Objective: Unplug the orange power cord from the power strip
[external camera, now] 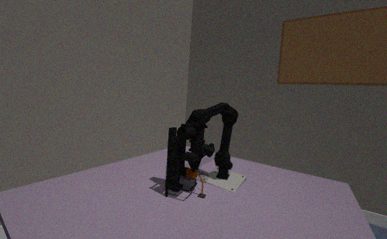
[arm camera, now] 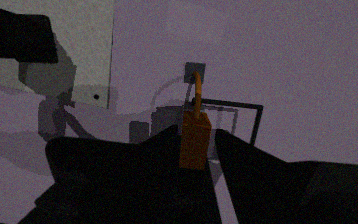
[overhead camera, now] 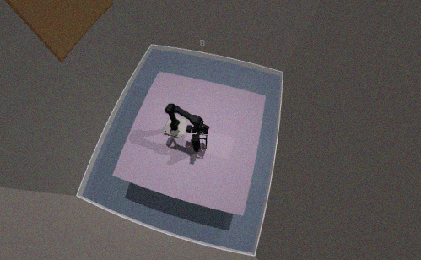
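The orange plug sits low at the foot of the tall black upright power strip. Its orange cord curves down to a small grey block on the table. My gripper points down over the plug. Its two dark fingers stand apart, one on each side of the plug, with a narrow gap at the right finger. Whether the left finger touches the plug is hard to tell. The strip's sockets are hidden in the wrist view.
The arm's white base plate lies just behind the strip. A thin dark wire frame lies on the lilac table around the strip's foot. An orange panel hangs on the far wall.
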Controlling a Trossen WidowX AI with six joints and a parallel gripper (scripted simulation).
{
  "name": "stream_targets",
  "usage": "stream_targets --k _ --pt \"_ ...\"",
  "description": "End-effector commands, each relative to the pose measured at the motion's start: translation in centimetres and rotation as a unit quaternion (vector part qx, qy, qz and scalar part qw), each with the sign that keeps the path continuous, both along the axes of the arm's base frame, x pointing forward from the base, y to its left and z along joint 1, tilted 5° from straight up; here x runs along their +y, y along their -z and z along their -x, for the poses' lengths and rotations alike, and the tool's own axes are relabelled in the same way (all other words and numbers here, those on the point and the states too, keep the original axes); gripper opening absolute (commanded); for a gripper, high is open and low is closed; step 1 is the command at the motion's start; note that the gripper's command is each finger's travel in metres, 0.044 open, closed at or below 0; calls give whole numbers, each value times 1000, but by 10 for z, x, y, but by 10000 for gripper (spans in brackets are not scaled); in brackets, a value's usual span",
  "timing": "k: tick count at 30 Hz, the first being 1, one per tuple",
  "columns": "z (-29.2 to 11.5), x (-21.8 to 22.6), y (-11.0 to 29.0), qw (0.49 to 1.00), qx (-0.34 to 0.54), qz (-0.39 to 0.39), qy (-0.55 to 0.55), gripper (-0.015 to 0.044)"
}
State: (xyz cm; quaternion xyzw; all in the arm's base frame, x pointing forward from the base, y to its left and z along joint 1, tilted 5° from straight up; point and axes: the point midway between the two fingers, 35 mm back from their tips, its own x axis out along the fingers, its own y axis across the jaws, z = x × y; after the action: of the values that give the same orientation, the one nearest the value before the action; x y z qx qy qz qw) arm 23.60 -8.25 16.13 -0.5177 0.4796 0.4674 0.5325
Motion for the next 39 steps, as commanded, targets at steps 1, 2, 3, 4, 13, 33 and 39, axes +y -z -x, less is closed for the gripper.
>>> stream_targets --k 1,2,3,4,13,33,39 --pt "0 -6 0 1000 -1 -1 -2 160" --pt "0 -6 0 1000 -1 -1 -2 160" --pt "0 -6 0 1000 -1 -1 -2 160" --pt "0 -6 0 1000 -1 -1 -2 160" --pt "-1 -6 11 1000 -1 -1 -2 160" --pt "-2 -1 9 1000 -1 0 0 0" --pt "-3 9 9 1000 -1 0 0 0"
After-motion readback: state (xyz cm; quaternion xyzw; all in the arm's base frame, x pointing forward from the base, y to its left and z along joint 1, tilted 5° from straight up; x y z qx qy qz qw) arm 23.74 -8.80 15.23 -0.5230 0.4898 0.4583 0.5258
